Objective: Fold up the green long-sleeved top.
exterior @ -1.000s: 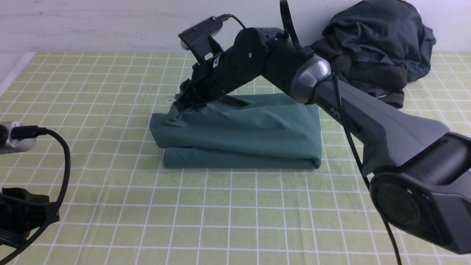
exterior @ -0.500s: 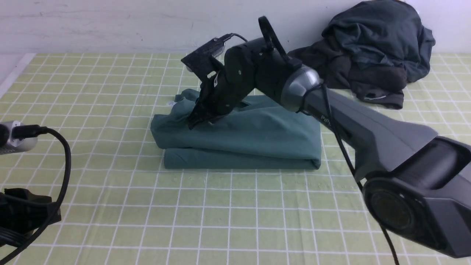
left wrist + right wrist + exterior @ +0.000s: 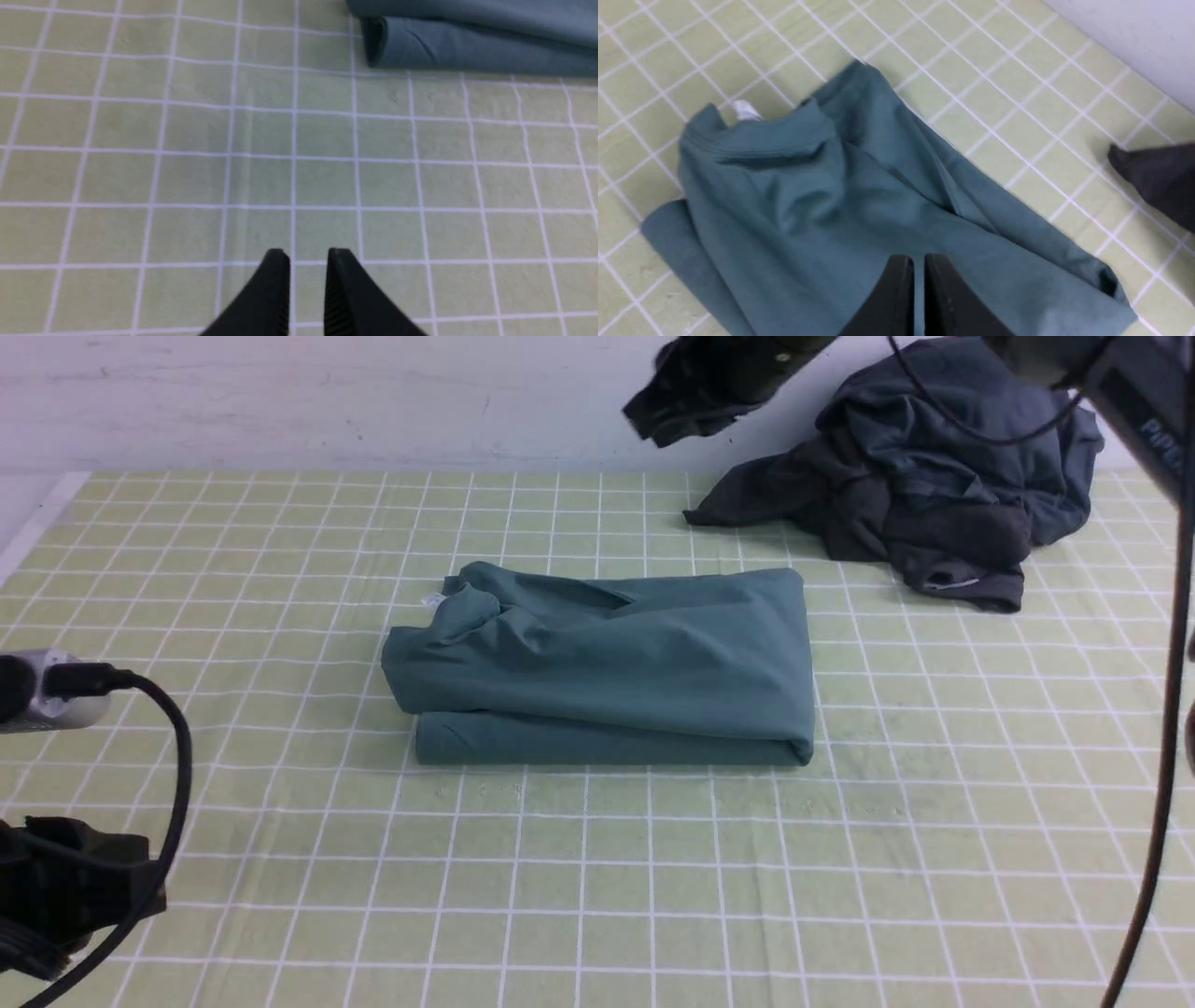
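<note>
Folded green top point(image 3: 607, 663) mid-frame on checked bench point(image 3: 653, 859), right arm point(image 3: 719, 373) now lifted off it to upper frame, jaws closed, empty, left jaws slightly apart, empty

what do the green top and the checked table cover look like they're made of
The green top: soft matte knit, likely cotton jersey; it folds in rounded, limp creases. The table cover: thin matte cloth, probably woven; faint wrinkles cross its white grid.
</note>
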Motion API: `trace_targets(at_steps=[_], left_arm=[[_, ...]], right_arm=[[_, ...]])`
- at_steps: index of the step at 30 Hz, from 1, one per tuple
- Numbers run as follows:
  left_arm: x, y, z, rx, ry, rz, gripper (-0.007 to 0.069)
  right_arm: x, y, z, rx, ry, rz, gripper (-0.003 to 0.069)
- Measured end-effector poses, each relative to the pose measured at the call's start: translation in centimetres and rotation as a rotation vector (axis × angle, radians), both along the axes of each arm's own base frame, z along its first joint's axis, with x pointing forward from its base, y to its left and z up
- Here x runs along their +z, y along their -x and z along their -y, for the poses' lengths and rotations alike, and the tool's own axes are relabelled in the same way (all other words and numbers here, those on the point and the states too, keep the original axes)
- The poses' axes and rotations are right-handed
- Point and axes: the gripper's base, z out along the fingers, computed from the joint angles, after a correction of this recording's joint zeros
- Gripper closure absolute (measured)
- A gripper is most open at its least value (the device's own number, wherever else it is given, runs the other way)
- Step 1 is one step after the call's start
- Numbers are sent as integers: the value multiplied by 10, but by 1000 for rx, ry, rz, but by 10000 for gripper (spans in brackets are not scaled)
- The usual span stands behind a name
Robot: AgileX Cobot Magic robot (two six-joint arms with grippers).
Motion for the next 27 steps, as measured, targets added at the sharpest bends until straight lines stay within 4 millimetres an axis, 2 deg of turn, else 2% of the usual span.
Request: trace_targets(at_steps=[2, 4, 8, 9, 10, 11, 13, 14, 16, 18, 19, 20, 21, 22, 23, 27], left_arm=[[4, -13, 6, -76, 30, -36, 588], [12, -31, 13, -132, 88, -30, 613], [26, -84, 23, -237, 185, 22, 628], [30, -89, 24, -251, 179, 39, 628], [30, -120, 28, -282, 225, 58, 628], [33, -121, 28, -290, 218, 71, 628], [27, -165, 39, -341, 245, 81, 628], [26, -168, 40, -346, 245, 80, 628], [17, -203, 61, -425, 238, 75, 628], [7, -218, 73, -460, 232, 59, 628], [-12, -239, 89, -503, 214, 23, 628], [-22, -251, 98, -526, 201, 9, 628], [-19, -251, 99, -530, 200, 18, 628], [-38, -267, 111, -553, 185, -14, 628], [-48, -276, 117, -564, 177, -28, 628], [-84, -305, 126, -567, 120, -72, 628]], right_arm=[[-2, -9, 17, -19, -46, -23, 630], [-1, -13, 29, -28, -94, -39, 630], [-12, -15, 32, 11, -167, -96, 650], [-12, -15, 31, 15, -169, -96, 650], [-31, -15, 28, 41, -164, -155, 659], [-33, -15, 27, 46, -162, -161, 659], [-68, -13, 26, 68, -121, -255, 663], [-70, -13, 26, 70, -117, -262, 663], [-101, -10, 27, 96, -72, -317, 663], [-115, -10, 28, 110, -59, -322, 663], [-129, -9, 26, 120, -60, -319, 663], [-136, -10, 25, 120, -68, -316, 663], [-138, -10, 25, 121, -70, -317, 663], [-149, -10, 21, 122, -78, -322, 664], [-156, -10, 19, 124, -77, -328, 664], [-184, -11, 12, 134, -43, -370, 664]])
